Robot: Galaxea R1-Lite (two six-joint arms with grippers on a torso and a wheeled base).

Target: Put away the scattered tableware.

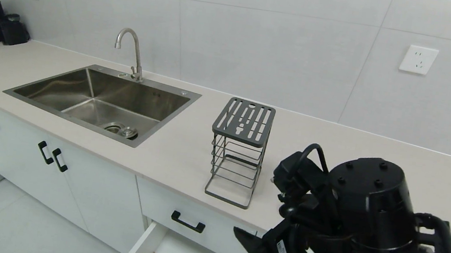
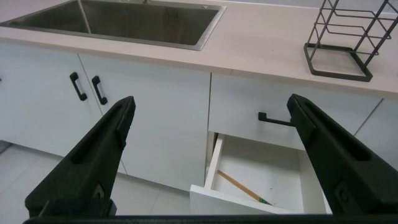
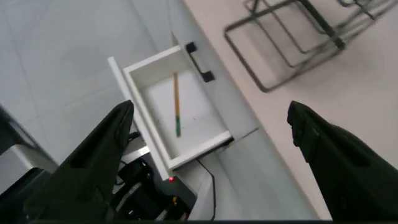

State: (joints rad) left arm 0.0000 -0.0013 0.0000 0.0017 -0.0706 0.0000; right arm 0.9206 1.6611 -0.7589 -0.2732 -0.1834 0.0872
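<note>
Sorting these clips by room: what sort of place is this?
Most likely a kitchen: a steel sink with a faucet sunk in a countertop, a wire rack beside it, and an open drawer below.

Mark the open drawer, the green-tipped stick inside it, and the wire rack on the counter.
open drawer [image 2: 277,165]: left wrist view, bare floor of the drawer.
green-tipped stick [image 3: 176,102]: right wrist view, middle of its shaft.
wire rack [image 1: 239,138]: head view, front edge of its slotted top.

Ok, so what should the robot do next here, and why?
Probably push the drawer shut: it stands open below the counter with a chopstick already lying inside, and the left gripper, open and empty, faces its front.
</note>
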